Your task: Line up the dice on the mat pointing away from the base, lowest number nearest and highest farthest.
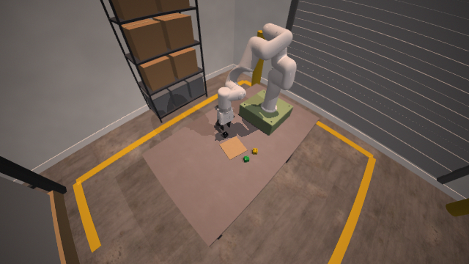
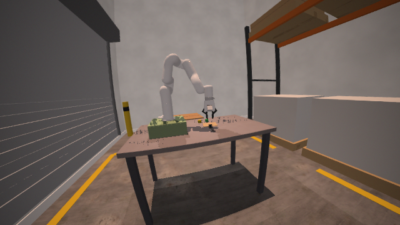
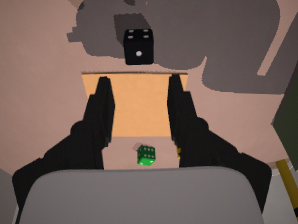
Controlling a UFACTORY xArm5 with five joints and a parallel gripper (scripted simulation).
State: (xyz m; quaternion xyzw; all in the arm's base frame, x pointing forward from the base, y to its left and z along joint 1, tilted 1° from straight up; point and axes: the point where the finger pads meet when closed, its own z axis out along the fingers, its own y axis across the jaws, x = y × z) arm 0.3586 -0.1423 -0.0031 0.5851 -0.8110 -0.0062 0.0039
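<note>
A small tan mat [image 1: 233, 147] lies flat on the table in front of the robot's base. A black die [image 1: 225, 134] lies on the table just off the mat's edge on the shelf side; in the wrist view the black die [image 3: 139, 47] sits just beyond the mat [image 3: 140, 112]. A green die [image 1: 246, 158] and a yellow die [image 1: 254, 150] lie on the table off the mat's opposite side. My gripper [image 1: 224, 128] hangs above the black die and the mat's edge. Its fingers stand partly apart with nothing between them.
The green base block [image 1: 266, 114] stands on the table right of the gripper. A shelf rack with cardboard boxes [image 1: 161, 55] stands behind the table. A yellow bollard [image 2: 127, 118] stands by the shutter wall.
</note>
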